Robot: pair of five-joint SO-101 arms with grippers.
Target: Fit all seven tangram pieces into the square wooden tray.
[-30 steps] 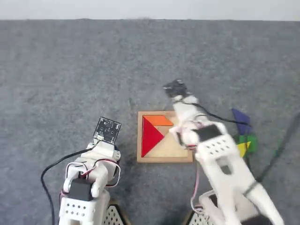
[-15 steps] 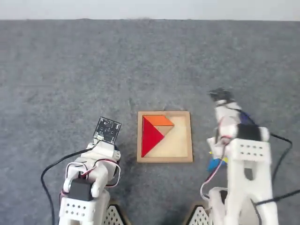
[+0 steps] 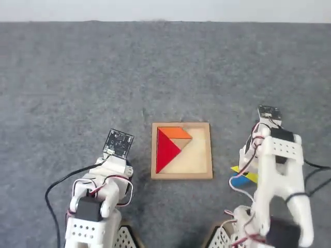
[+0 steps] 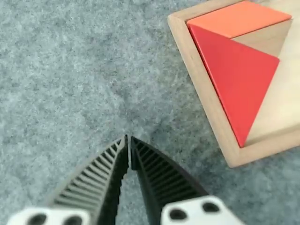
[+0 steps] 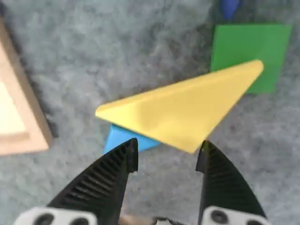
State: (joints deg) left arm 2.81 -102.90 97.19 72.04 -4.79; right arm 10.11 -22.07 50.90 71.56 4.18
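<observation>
The square wooden tray (image 3: 199, 155) lies mid-table and holds a red triangle (image 3: 166, 150) and an orange piece (image 3: 177, 133). My left gripper (image 4: 129, 140) is shut and empty on the carpet beside the tray's corner (image 4: 185, 51). My right gripper (image 5: 166, 152) is open just above a yellow triangle (image 5: 183, 110). That triangle leans on a blue piece (image 5: 123, 139). A green square (image 5: 251, 51) and a dark blue piece (image 5: 229, 7) lie beyond. In the high view, yellow (image 3: 243, 173) and blue (image 3: 239, 181) edges show beside the right arm (image 3: 276, 155).
Grey carpet (image 3: 155, 67) covers the whole table, with open room behind and left of the tray. The tray's right edge (image 5: 26, 126) lies close to the loose pieces. Both arm bases stand at the front edge.
The right arm has swung from over the tray out to the right and now sits above the loose pieces. The left arm has not moved.
</observation>
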